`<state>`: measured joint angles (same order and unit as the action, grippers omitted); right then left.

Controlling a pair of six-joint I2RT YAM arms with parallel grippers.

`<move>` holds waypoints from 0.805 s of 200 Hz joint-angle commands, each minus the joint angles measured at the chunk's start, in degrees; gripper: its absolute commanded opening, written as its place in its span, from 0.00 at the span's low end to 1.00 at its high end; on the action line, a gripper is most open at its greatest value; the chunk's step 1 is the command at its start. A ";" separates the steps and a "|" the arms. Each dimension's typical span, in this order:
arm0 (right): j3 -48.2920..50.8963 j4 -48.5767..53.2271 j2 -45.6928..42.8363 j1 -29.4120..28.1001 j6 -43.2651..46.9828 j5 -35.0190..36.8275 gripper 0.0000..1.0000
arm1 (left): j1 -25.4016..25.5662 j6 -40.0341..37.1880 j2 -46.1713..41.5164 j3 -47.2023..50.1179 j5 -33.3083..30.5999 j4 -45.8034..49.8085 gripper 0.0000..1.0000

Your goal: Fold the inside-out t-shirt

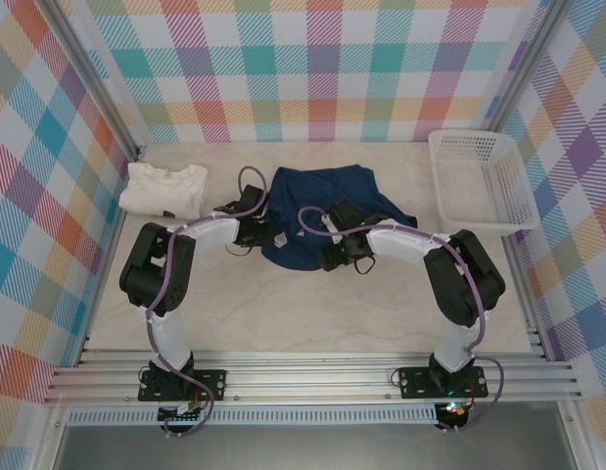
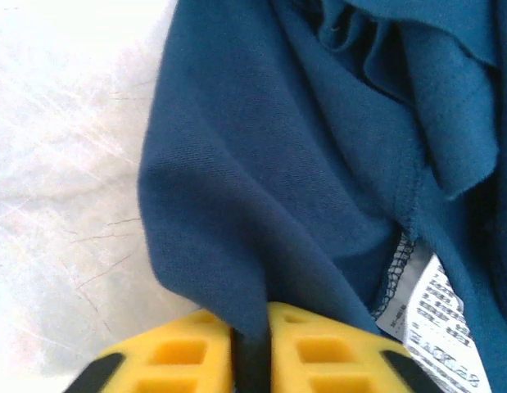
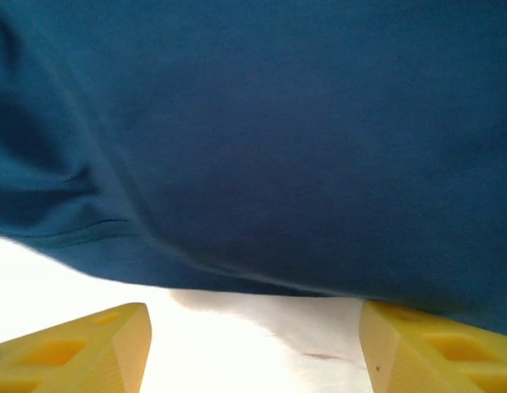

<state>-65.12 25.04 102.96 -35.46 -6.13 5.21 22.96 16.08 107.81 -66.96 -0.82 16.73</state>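
The inside-out t-shirt is lying crumpled in a loose heap at the middle of the surface, somewhat toward the far wall. Its dark navy cloth is bunching into ruffled folds near the top of the heap. A white label with small printed text is showing at a stitched seam, just beside the left claw.

The left claw is sitting at the shirt's left edge. It is clenched on a fold of the navy cloth, which is running down into the narrow gap between the two yellow fingers.

The right claw is resting at the shirt's near edge with its jaws released. Its yellow fingers are standing wide apart with bare surface between them. The hem of the shirt is lying just beyond the fingertips and is overlapping the tip of the finger at the right of the wrist view. It is gripping nothing.

A cream-white folded shirt is lying at the far left of the surface, apart from the navy one. A white mesh basket is standing at the far right, well apart from the heap.
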 commanded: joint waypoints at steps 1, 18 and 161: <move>0.35 -1.14 -1.89 0.58 4.79 5.84 0.70 | -0.64 -0.44 -1.76 1.10 1.08 -0.30 0.06; -0.23 -2.26 0.18 0.57 7.23 7.48 0.71 | -0.80 -0.38 -2.08 1.69 1.26 -2.31 0.01; -9.08 4.87 -11.63 10.47 6.84 -7.47 0.00 | 3.14 4.90 -30.60 29.24 10.71 -3.61 0.10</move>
<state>-72.25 27.22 95.70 -27.31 2.55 6.83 24.77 19.11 82.72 -42.70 6.96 13.10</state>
